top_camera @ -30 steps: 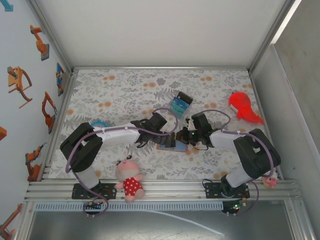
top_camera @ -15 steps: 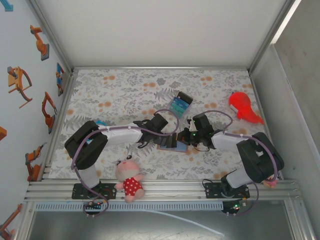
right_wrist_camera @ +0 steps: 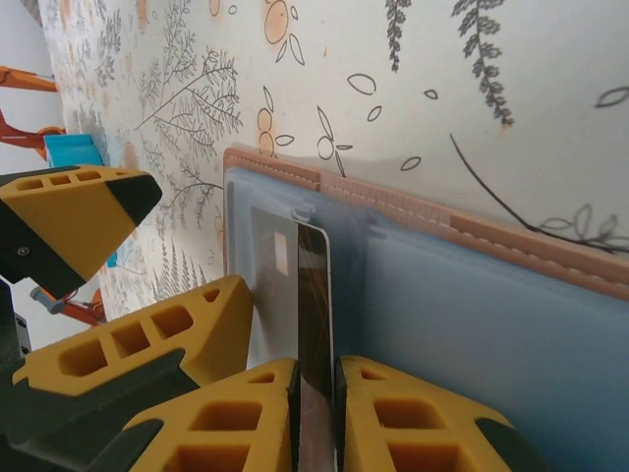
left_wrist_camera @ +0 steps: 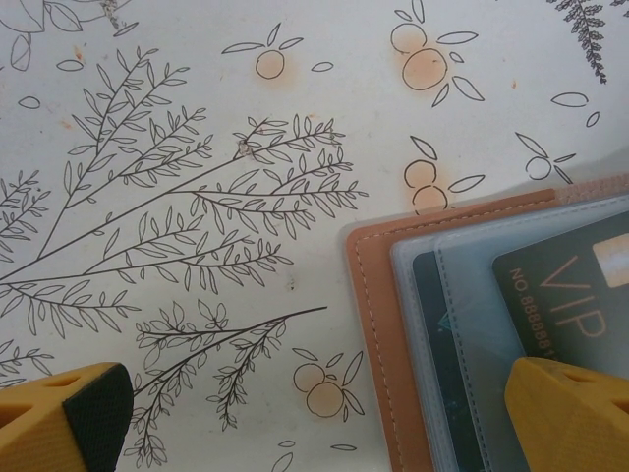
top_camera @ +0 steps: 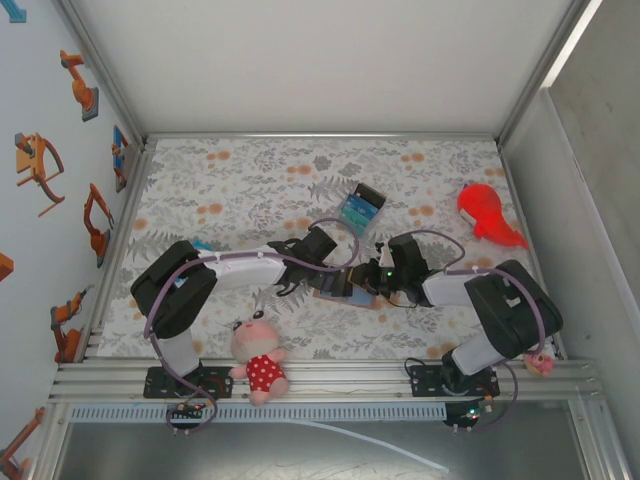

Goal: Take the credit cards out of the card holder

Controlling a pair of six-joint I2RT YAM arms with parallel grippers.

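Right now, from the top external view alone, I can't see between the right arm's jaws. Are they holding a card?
Observer: Yes, the right jaws pinch a thin dark card, edge-on, over the open pinkish-tan leather-like card holder.
Operator: And the left jaws?
Observer: Wide open; one yellow fingertip sits over the holder, the other over the floral cloth.
Operator: Any print readable?
Observer: VIP, on a dark card among the holder's clear sleeves.

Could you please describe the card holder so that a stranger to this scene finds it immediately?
On the floral table, look at the front middle, where the left gripper and right gripper meet. The card holder lies open there: pinkish-tan, blue-grey inside, holding credit cards, unlike the striped block beyond it.
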